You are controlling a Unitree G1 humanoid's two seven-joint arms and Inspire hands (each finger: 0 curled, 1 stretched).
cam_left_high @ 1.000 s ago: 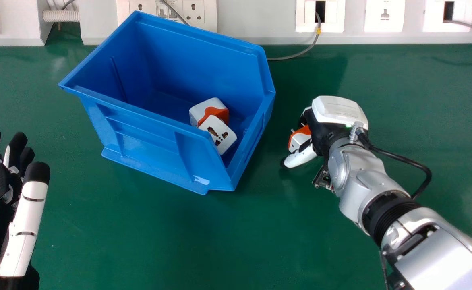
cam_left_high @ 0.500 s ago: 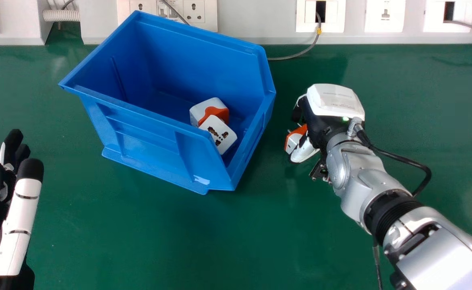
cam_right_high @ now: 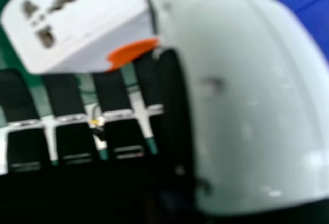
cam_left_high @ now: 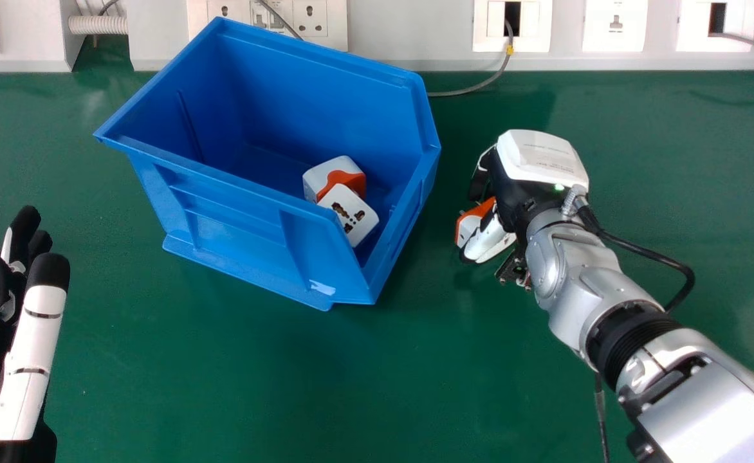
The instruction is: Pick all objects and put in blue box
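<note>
Right hand [cam_left_high: 509,193] at 3 o'clock of blue box [cam_left_high: 235,238], outside it, fingers and thumb clamped on white-and-orange adapter [cam_left_high: 468,227]. Adapter sits at the hand's 8 o'clock side, over green table [cam_left_high: 222,386]; can't tell if it touches down. Right hand view: socket face [cam_right_high: 67,16] showing, orange trim [cam_right_high: 132,53] near the thumb [cam_right_high: 257,106]. Two more adapters in box, toward 4 o'clock: orange-marked one [cam_left_high: 322,177], then socket-side-up one [cam_left_high: 354,215] at its 5 o'clock, tilted, close together. Left hand [cam_left_high: 33,347] at 8 o'clock of box, fingers straight, slightly apart, holding nothing. Grey cable [cam_left_high: 480,86] at box's 2 o'clock.
</note>
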